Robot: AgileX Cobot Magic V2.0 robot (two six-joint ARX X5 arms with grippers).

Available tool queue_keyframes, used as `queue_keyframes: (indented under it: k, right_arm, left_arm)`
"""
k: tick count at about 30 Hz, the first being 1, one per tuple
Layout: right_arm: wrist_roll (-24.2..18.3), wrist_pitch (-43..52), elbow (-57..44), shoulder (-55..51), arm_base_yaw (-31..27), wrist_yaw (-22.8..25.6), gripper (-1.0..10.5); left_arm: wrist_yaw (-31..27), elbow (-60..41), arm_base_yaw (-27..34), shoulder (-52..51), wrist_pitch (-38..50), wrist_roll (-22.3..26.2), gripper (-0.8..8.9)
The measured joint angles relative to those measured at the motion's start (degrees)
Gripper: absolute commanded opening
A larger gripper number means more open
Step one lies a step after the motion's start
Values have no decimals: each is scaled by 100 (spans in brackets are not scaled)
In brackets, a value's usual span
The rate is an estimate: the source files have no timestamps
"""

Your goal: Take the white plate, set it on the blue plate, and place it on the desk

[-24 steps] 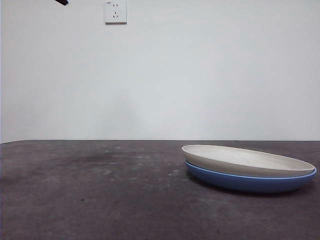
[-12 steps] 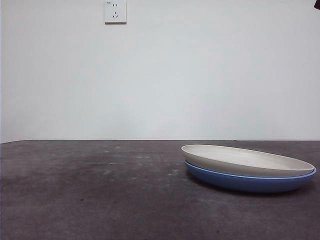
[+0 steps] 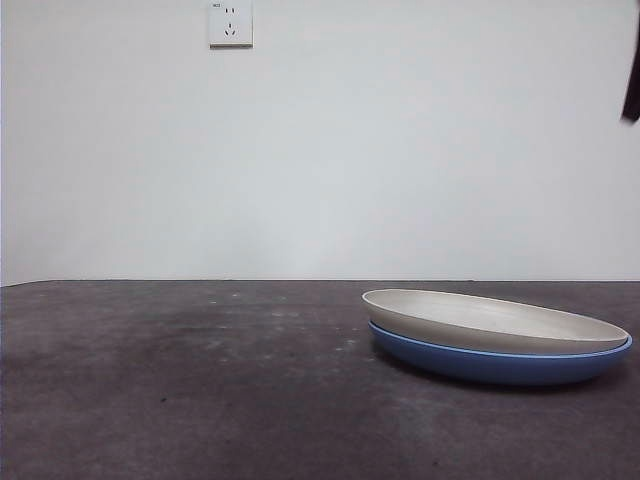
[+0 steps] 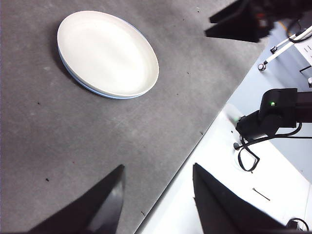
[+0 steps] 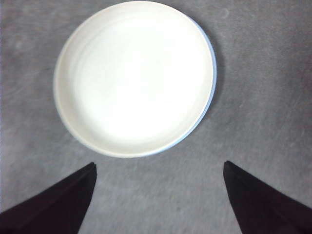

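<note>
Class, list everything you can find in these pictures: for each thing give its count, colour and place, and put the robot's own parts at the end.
Round matte white plate: one, cream-white, stacked on the blue plate, on the desk's right side in the front view.
Round glossy blue plate: one, medium blue, on the desk directly under the white plate.
Rough speckled desk: one, dark grey-brown, under both plates.
Wall socket: one, white, high on the pale wall.
Right gripper: one, black, jaws open, above the stacked plates.
Left gripper: one, black, jaws open, over the desk's edge, away from the plates.
</note>
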Motion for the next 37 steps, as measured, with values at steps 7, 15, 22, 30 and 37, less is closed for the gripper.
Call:
queue_keyframes:
  k: [7,15,22,30,37]
  right_arm:
    - [0,1029,9,1512,-98,9,374]
    - [-4,1812,9,2883,-162,24,350]
    - [-26,2177,9,3316,-173,166,241]
    - [-28,2402,9,3517,-173,170,144]
    - [-28,2400,9,3611,-190,315,60]
  left_arm:
    - [0,0,0,0,0,0,222]
    - [0,0,0,0,0,0,222]
    - [0,0,0,0,0,0,222]
    - [0,0,0,0,-2,0,222]
    - [0,0,0,0,-4,0,221]
